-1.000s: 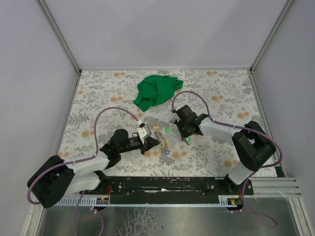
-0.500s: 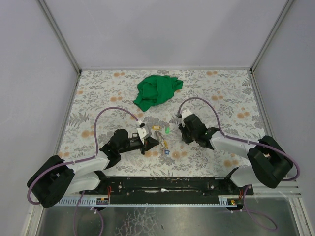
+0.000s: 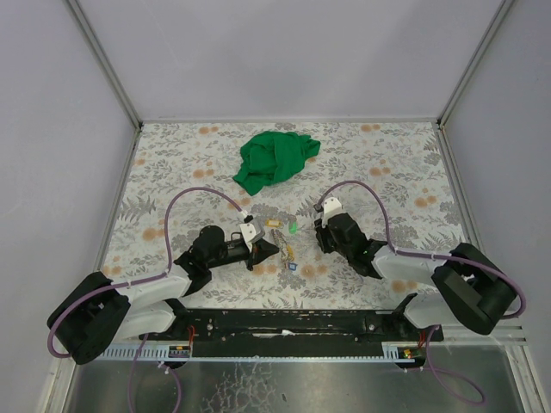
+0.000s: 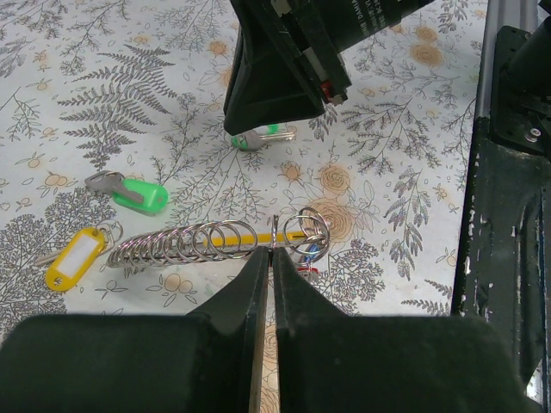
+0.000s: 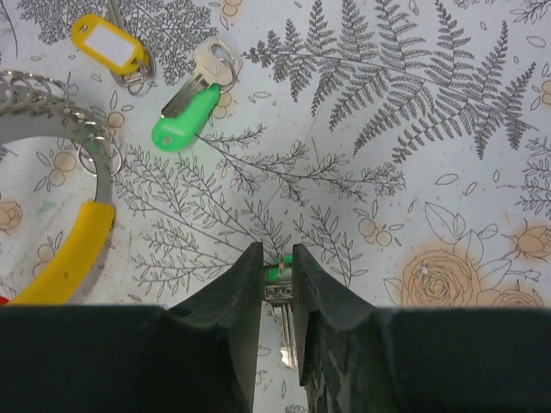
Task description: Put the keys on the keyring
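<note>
right claw: the right gripper point(image 5: 277, 258) is part open around a green-tagged key point(image 5: 277, 274), the jaws either side of its metal head just below the tag and the blade running back under the wrist.
left claw: the left gripper point(image 4: 263, 262) has its fingers pressed together with only a hairline between them. a thin wire stands up from the tips, so i judge it to be gripping the keyring point(image 4: 225, 240).
keyring: it lies low over the table point(image 3: 172, 155) in front of the left claw, with a row of small split rings point(image 4: 181, 244) strung along it and a yellow stretch showing through them.
place: ring and keys sit mid-table, nearer the near edge than the far one, between the two claws.
loose keys: a second green-tagged key point(image 5: 185, 116) and a yellow-tagged key point(image 5: 108, 43) lie flat just beside the ring, on its far side.
cloth: the green cloth point(image 3: 274, 159) is bunched by the middle of the far edge, well apart from the keys.
handling: the key looks light, stiff and slick, so it could easily swivel between the pads. the flat head is the best place to hold it, leaving its hole free.
ring handling: thin springy wire, likely to twist or flex if pushed.
step: judged, closing on the key to bring it across to the ring's opening.
risk: the key rotating, or the split rings blocking the way.
</note>
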Motion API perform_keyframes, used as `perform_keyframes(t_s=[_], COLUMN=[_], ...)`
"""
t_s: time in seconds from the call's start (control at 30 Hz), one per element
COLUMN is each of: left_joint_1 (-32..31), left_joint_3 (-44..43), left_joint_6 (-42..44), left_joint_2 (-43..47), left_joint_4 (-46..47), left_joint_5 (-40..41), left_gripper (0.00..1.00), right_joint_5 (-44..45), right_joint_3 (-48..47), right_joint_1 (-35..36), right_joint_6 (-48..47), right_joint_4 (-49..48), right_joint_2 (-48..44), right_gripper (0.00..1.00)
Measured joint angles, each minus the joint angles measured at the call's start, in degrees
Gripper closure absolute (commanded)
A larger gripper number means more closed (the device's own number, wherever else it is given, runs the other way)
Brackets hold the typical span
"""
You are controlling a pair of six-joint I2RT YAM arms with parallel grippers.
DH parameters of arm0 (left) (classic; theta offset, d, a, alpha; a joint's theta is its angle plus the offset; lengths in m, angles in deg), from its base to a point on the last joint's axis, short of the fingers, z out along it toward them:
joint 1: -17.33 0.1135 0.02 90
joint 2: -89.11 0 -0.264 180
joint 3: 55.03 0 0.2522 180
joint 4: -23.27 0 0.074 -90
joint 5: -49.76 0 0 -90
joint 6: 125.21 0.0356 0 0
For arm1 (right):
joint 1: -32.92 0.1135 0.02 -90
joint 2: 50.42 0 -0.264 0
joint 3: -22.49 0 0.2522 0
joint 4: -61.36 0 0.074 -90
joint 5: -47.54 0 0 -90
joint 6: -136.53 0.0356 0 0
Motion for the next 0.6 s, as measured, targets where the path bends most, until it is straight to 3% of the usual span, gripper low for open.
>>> perform_keyframes(t_s=[0.6], left_joint_1=[0.00], left_joint_3=[0.00], left_joint_6=[-0.02], left_joint_2=[0.44], left_joint_4=[0.02], left_joint_5=[0.00], left_gripper=[1.00], right_joint_5=[1.70], right_joint_3=[0.55], right_joint_1=[0.55], right_joint_6=[0.98], right_joint_4=[-2.99], right_joint_2=[4.96], right_gripper=[0.80])
